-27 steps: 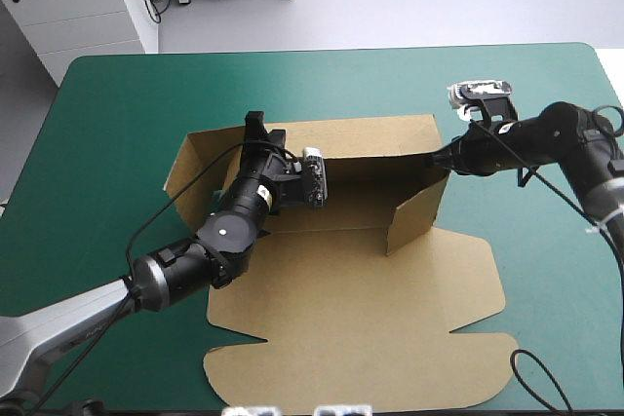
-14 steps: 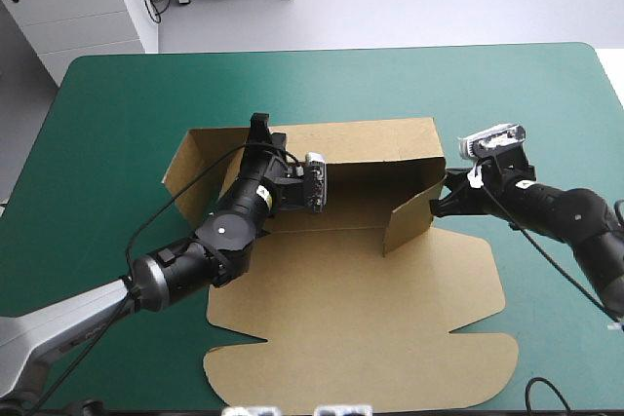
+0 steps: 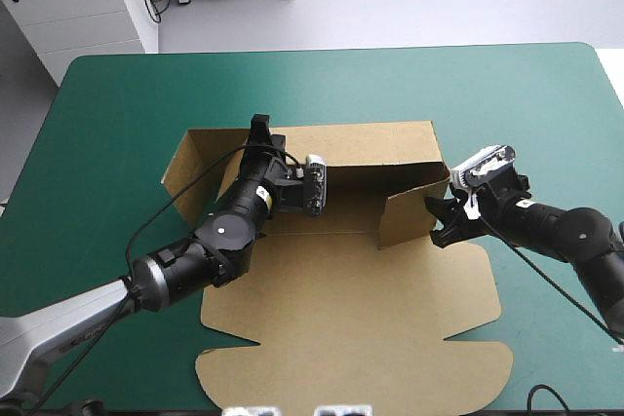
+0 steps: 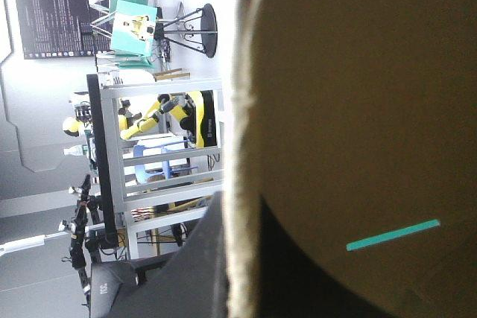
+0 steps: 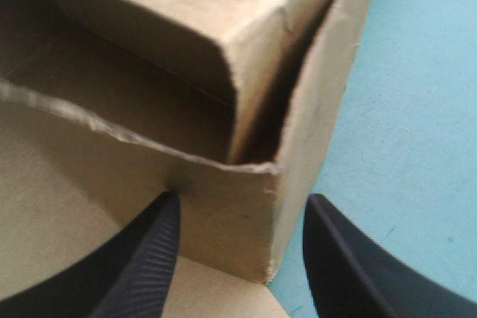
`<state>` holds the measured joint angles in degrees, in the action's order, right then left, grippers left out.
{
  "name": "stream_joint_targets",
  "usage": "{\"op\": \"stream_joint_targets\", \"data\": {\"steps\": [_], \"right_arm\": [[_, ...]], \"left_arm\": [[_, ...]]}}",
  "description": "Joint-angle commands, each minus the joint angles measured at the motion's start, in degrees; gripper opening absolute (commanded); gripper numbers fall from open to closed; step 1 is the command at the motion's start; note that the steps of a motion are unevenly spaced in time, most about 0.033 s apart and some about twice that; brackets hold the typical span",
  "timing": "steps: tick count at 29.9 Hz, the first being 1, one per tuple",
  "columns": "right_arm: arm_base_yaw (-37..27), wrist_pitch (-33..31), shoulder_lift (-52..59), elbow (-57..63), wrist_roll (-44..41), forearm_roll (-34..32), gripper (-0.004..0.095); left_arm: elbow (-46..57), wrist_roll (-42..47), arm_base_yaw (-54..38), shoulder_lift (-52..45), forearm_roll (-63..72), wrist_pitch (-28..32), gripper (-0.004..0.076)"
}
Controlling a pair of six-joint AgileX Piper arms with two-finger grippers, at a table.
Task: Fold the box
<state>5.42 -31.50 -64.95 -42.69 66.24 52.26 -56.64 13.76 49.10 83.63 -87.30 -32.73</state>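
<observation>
**A:** Entry one, right gripper?
**B:** Right gripper (image 5: 243, 210): black fingers apart, with a raised corner at the right end of the box (image 3: 351, 319) standing between them. One finger lies over the board inside, the other over the teal-green cover (image 3: 127, 104).

**A:** Entry two, left gripper?
**B:** Left gripper (image 3: 258, 133): clamped on the top edge of the back wall, towards its left end. In its wrist view, the board's edge runs between the two fingers.

**A:** Entry three, the box?
**B:** Brown, at mid-table. The back wall is upright, the right end flap is raised and angled inward, and the left flap leans outward. The large front panel lies flat towards the near edge.
</observation>
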Motion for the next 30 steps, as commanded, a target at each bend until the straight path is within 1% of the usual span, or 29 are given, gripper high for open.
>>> {"op": "stream_joint_targets", "data": {"steps": [1, 4, 6, 8, 9, 11, 14, 17, 20, 21, 24, 25, 27, 30], "right_arm": [[-0.3, -0.6, 0.2, -1.5, 1.3, 2.4, 0.056], [-0.3, -0.9, -1.2, -1.5, 1.5, 2.7, 0.057], [-0.3, -0.9, -2.4, -1.5, 3.7, 4.1, 0.058], [-0.3, -1.0, -3.6, -1.5, 7.9, 7.4, 0.0608], [-0.3, -1.1, -4.5, -1.5, 10.1, 10.2, 0.0623], [-0.3, -1.1, -5.6, -1.6, 12.5, 13.6, 0.064], [-0.2, -1.1, -6.9, -1.7, 16.5, 17.6, 0.064], [0.8, 0.9, -7.5, -1.7, 18.8, 18.8, 0.064], [2.2, 4.8, -7.9, -1.7, 18.7, 18.8, 0.0638], [2.6, 5.4, -8.0, -1.7, 18.4, 18.8, 0.0628], [2.7, 4.8, -8.0, -1.7, 17.7, 18.8, 0.0554], [2.7, 4.2, -8.0, -1.7, 17.7, 18.8, 0.0505], [2.7, 2.9, -8.0, -1.7, 17.7, 18.8, 0.0389], [2.7, 1.8, -8.0, -1.8, 17.7, 18.8, 0.0176]], "left_arm": [[-1.2, 0.3, 0.2, -2.1, -1.1, -0.9, -0.0006], [-1.2, -0.1, 0.2, -2.1, -1.1, -0.9, -0.0006], [-1.2, -0.3, 0.2, -2.1, -1.1, -0.4, -0.0006], [-1.2, -2.9, 0.2, -2.1, 0.6, 0.6, -0.0006], [-1.2, -4.7, 0.2, -2.1, 1.7, 1.0, -0.0006], [-1.2, -7.3, 0.2, -2.1, 4.0, 1.0, -0.0006], [-1.2, -7.5, 0.2, -2.1, 4.5, 0.6, -0.0006], [-1.2, -8.3, 0.2, -2.1, 6.1, 1.4, -0.0006], [-1.2, -12.3, 0.2, -2.1, 9.7, 2.6, -0.0006], [-1.2, -12.4, 0.2, -2.1, 10.2, 2.6, -0.0006], [-1.2, -12.4, 0.2, -2.1, 10.7, 2.6, -0.0006], [-1.2, -12.4, 0.2, -2.1, 10.8, 2.6, -0.0006], [-1.2, -12.4, 0.2, -2.1, 11.0, 2.7, -0.0006], [-1.2, -12.4, 0.2, -2.1, 11.1, 3.4, -0.0006]]}}
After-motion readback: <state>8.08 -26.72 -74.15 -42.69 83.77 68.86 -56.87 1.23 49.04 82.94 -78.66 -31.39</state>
